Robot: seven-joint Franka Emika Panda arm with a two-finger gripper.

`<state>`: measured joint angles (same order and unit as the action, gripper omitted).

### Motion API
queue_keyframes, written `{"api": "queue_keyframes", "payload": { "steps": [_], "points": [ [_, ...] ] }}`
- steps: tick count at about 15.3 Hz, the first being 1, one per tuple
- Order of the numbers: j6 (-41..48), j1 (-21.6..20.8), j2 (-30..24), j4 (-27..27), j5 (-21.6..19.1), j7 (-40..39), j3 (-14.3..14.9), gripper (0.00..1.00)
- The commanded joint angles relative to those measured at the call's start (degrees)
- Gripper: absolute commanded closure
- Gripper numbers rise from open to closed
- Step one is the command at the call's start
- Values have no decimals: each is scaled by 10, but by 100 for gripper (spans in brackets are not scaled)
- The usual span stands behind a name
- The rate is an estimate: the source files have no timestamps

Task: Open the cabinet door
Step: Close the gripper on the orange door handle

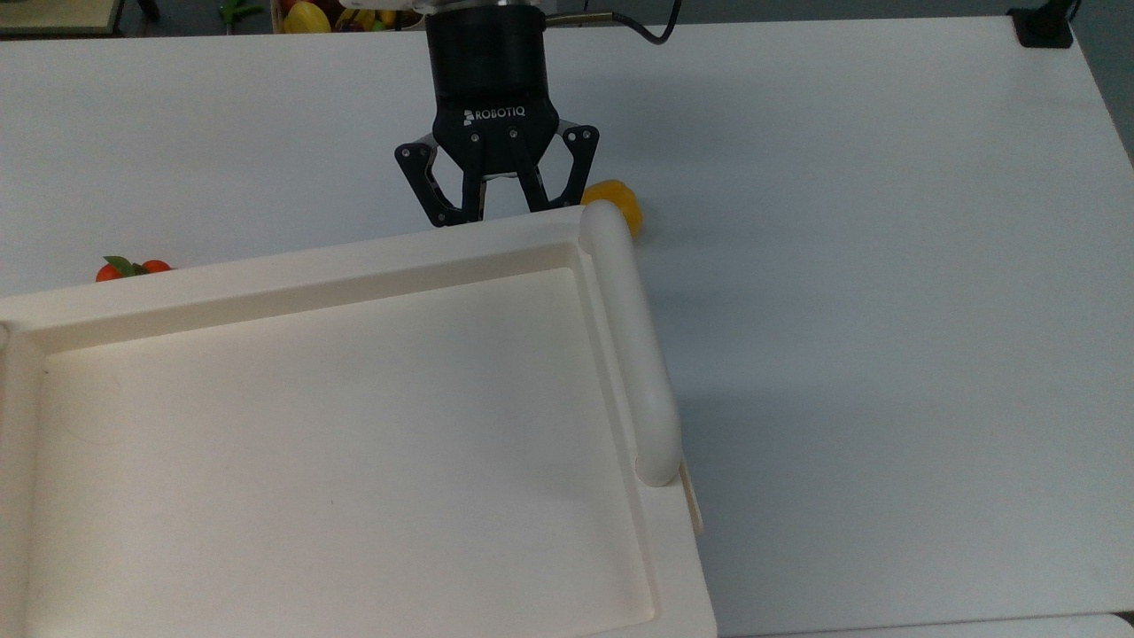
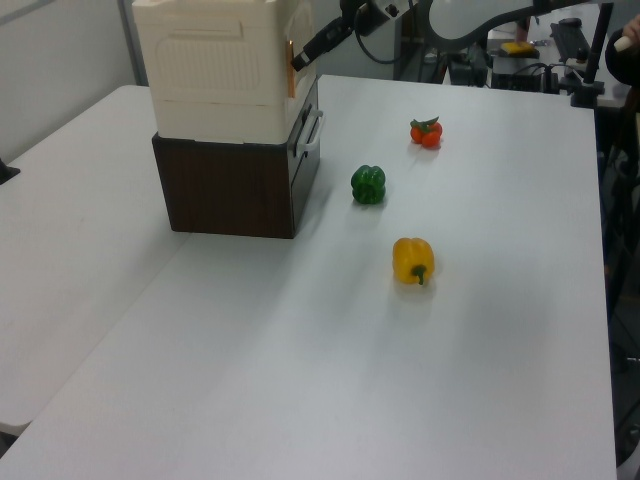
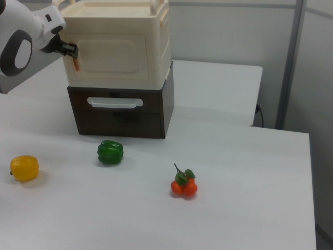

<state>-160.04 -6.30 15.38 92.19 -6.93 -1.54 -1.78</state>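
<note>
— Door (image 3: 112, 53)?
— Closed, on the cabinet (image 3: 162, 47) front. Hand (image 3: 69, 49) at its edge, on the right view's left. Fingers partly open and closing; cannot tell whether holding anything.
— Risks?
— Slipping off on a shallow hold; dragging the whole cabinet on a hard pull.
— Surroundings?
— White surface (image 3: 234, 156), green pepper (image 3: 110, 152), yellow pepper (image 3: 24, 168), grey wall.

A robotics lab: a broad white worktop (image 2: 480, 380) carries toy produce, a yellow bell pepper (image 2: 413, 260), a green bell pepper (image 2: 368, 184) and a cluster of tomatoes (image 3: 183, 186), with equipment stands and cables (image 2: 500, 50) crowding the far edge and grey partition walls (image 3: 234, 31) behind.
</note>
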Motion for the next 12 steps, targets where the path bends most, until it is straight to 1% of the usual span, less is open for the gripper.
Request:
{"api": "queue_keyframes", "payload": {
  "steps": [1,3,4,6,7,8,11,12],
  "points": [
    [-49,-1,23,-16,-2,-28,-1,64],
    [-49,0,23,-16,0,-29,0,64],
    [-49,0,24,-15,5,-30,-1,68],
    [-49,-1,26,-12,21,-42,-1,88],
    [-48,-1,26,-11,21,-42,-1,97],
    [-48,0,24,-9,18,-42,-1,100],
    [-41,1,9,8,15,-39,-1,100],
    [-41,1,4,21,15,-39,-1,100]
  ]
}}
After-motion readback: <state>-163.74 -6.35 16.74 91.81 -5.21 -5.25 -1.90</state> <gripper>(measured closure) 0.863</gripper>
